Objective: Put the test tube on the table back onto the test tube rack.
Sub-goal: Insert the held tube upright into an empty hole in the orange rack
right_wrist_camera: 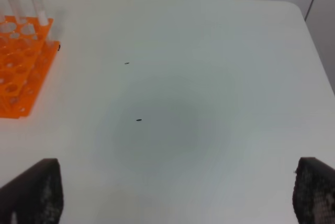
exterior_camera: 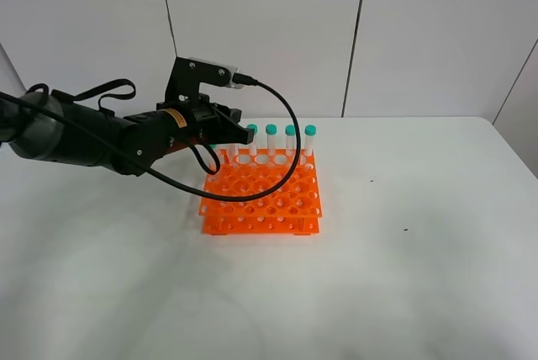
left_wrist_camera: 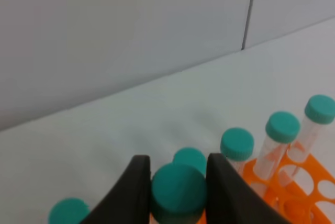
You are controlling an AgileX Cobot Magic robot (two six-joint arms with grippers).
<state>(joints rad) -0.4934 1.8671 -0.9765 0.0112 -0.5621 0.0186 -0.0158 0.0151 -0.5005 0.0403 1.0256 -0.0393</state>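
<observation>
My left gripper (exterior_camera: 236, 127) hangs over the back left corner of the orange test tube rack (exterior_camera: 262, 200). In the left wrist view its black fingers (left_wrist_camera: 138, 192) are shut on the teal cap of a test tube (left_wrist_camera: 178, 190). The tube's body is hidden, so I cannot tell whether its tip sits in a hole. Several other capped tubes (exterior_camera: 290, 141) stand upright in the rack's back row. My right gripper (right_wrist_camera: 179, 165) is open over the bare white table (right_wrist_camera: 172, 103), holding nothing, with the rack (right_wrist_camera: 21, 72) off to one side.
The white table (exterior_camera: 403, 276) spreads wide to the right of and in front of the rack. A black cable (exterior_camera: 282, 166) loops from the left wrist over the rack's back half. A grey panelled wall stands behind the table.
</observation>
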